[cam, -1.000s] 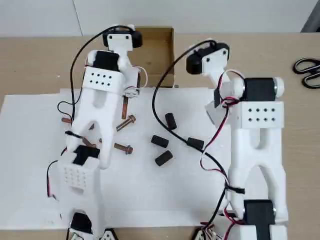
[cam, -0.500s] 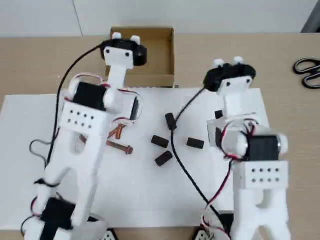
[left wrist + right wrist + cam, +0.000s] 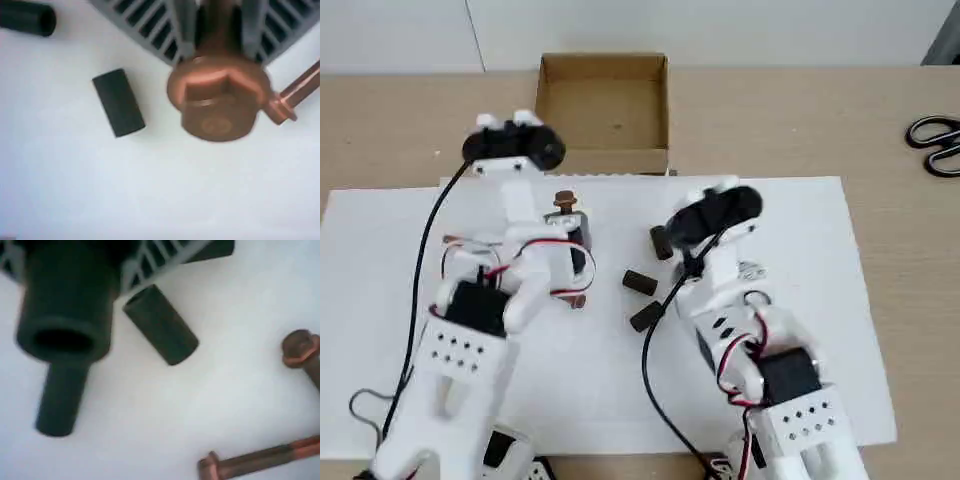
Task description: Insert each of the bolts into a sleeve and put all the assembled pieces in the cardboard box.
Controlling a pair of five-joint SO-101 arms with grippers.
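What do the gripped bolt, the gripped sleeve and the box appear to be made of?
The bolt: metal, possibly copper-plated steel; reddish-brown with a soft sheen on its flanged hex head. The sleeve: black rubber or plastic, can't tell which; matte, no glints, hollow bore. The box: plain brown cardboard, dull.

Left hand (image 3: 217, 35) clamps a bolt (image 3: 217, 100), right hand (image 3: 67, 265) clamps a sleeve (image 3: 65, 335), arms angled inward

Your left arm (image 3: 470, 335) and right arm (image 3: 765, 355) are white plastic with black motors (image 3: 472, 305). Nearest the box (image 3: 605, 105), each ends in a black rounded head (image 3: 525, 150). Black cables (image 3: 420, 262), red wires (image 3: 732, 352) and hole grids (image 3: 455, 350) lie farther from it.
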